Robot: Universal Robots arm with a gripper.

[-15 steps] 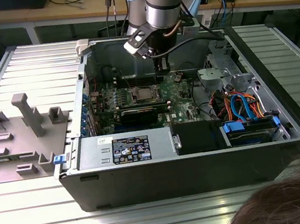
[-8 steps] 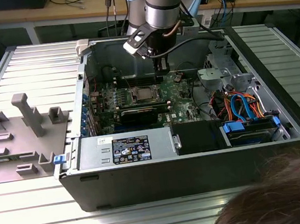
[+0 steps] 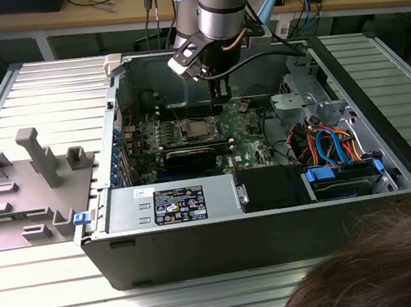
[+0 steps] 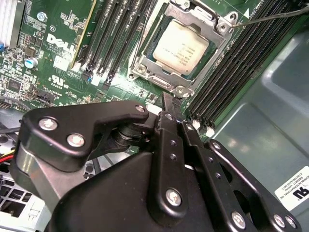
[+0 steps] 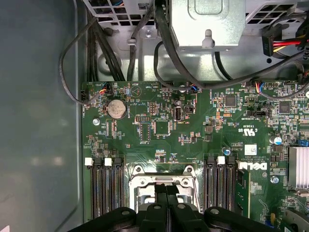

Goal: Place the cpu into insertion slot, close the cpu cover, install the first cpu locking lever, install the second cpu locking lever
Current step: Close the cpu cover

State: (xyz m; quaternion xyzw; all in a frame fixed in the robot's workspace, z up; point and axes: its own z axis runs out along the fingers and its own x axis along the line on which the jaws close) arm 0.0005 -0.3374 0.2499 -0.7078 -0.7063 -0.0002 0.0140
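Second wrist view | dull square cpu [image 4: 181,47] — metal cpu cover [image 4: 147,54] framing | jaws closed

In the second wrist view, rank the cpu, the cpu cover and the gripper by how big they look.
Largest: gripper, as it sits nearest the camera.
Then: cpu cover.
Smallest: cpu, inside the cover's window.

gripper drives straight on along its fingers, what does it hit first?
Probably the near edge of the cpu cover, framing the cpu. In the second wrist view the shut gripper points at that rim. Depth is unclear.
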